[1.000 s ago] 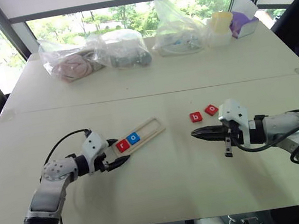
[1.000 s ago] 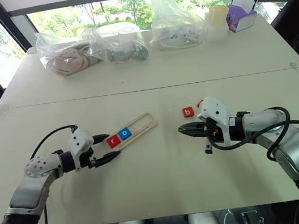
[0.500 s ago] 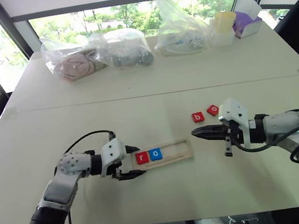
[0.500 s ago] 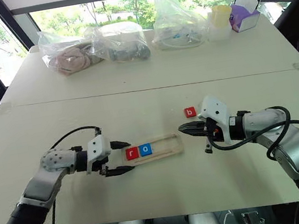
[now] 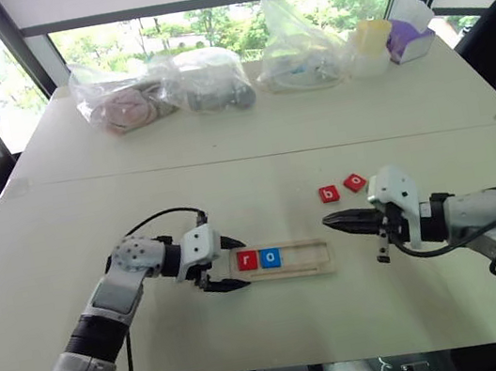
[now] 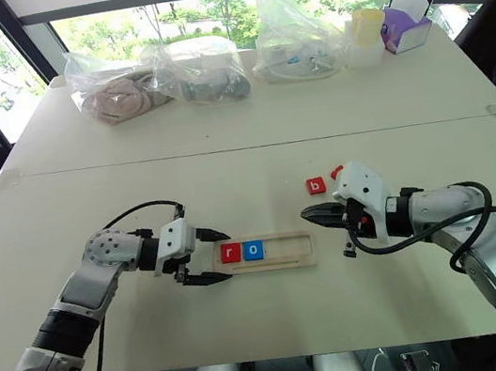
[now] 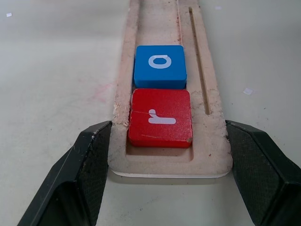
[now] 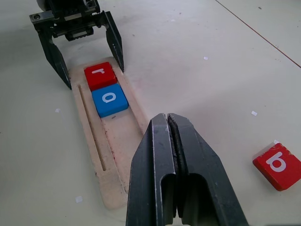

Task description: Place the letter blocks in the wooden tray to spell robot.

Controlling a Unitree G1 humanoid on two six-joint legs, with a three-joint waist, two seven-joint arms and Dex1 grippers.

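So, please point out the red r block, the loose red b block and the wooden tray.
red r block [image 7: 160, 117], left wrist view, top face.
red b block [image 8: 277, 165], right wrist view, top face.
wooden tray [image 5: 309, 255], left eye view, bare slot.

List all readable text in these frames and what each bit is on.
"r": white letter on the red block at the end of the wooden tray.
"o": white letter on the blue block next to it in the tray.
"b": white letter on the red block lying loose on the table.
Second loose red block: its letter is too small to read.
Nothing else carries legible text.
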